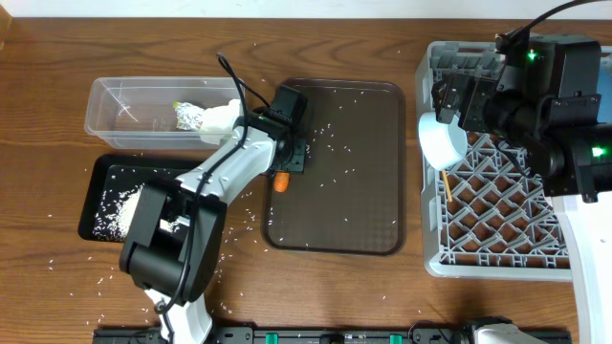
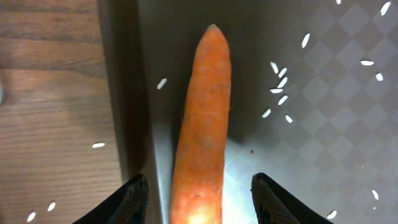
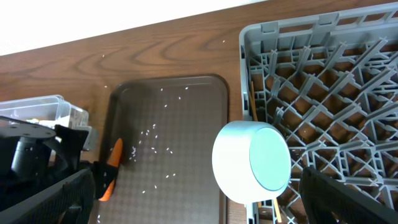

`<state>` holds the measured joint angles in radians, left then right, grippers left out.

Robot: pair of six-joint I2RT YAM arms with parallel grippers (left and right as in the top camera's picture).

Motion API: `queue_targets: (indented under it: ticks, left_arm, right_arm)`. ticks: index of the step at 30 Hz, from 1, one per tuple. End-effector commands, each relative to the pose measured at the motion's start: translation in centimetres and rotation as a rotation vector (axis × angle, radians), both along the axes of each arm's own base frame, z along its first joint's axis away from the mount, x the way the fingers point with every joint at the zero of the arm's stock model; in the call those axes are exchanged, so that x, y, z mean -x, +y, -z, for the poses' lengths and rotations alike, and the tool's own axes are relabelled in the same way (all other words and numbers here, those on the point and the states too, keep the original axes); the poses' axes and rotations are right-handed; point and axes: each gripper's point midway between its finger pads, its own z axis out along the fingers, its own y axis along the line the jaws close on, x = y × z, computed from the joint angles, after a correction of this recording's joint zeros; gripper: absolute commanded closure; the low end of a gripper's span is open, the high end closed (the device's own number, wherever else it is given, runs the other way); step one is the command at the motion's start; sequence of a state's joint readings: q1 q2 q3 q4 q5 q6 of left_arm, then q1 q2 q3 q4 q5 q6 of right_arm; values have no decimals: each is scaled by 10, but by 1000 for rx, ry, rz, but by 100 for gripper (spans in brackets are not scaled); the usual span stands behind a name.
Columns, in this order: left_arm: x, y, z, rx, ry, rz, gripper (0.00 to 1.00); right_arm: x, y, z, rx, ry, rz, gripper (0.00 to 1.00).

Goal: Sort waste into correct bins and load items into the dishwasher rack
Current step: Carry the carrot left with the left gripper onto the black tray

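Black tray: the shallow black rectangular tray (image 1: 96,177) sits far left, near the table's front edge. It holds a heap of loose white rice (image 1: 120,212), and the left arm covers part of it.
Clear tub: the clear rectangular plastic tub (image 1: 115,96) stands just behind the black tray. At its right end are crumpled foil (image 1: 191,118), a white tissue (image 1: 222,117) and a scrap of green-yellow wrapper (image 1: 176,105).
Left gripper: the left gripper (image 2: 199,177) reaches over the left rim of the serving tray, fingers about half open. One dark finger (image 2: 134,199) stands on each side of the carrot, with a gap visible on both sides.
Carrot: the small orange carrot (image 2: 202,118) lies flat on the serving tray's left border, its pointed end away from the wrist camera.
Serving tray: the large brown rectangular serving tray (image 1: 354,201) is at the table's middle, with rice grains scattered over it and over the wooden table (image 1: 57,76) around it.
Cup: the small white cup with a blue inside (image 3: 252,162) lies tipped at the rack's left wall.
Chopstick: a wooden chopstick (image 1: 447,186) rests in the rack just below the cup.
Rack: the large grey plastic lattice crate (image 1: 497,220) is at the right.
Right gripper: the right gripper (image 3: 198,177) hangs above the cup, spread wide, with neither finger seen touching it.
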<state>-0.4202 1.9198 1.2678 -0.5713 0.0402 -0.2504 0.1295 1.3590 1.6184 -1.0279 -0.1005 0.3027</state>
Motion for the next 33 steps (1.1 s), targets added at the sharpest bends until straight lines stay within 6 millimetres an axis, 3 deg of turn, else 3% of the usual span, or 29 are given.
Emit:
queue_targets:
  ticks: [1,9,14,20,26,33]
  left_arm:
    - [5,-8,15,14,37,25,46]
    - [8,-9,27,-12,54,35,52]
    - [9,-7,36,-23,72,34,65]
    - [11,-7,32,-23,74,33,69]
    - [19,-3,0,-21,69,33,80]
    - [37,9,-48,-5,56,-14,80]
  right_arm:
    - [-1,-2,0,8,-1,-2,1]
    - [0,-2,1,9,4,-2,1]
    - [0,-2,1,8,4,-3,1]
    - [0,-2,2,9,5,-2,1]
    - [0,-2,1,8,4,-2,1]
    - [0,-2,1,9,4,-2,1]
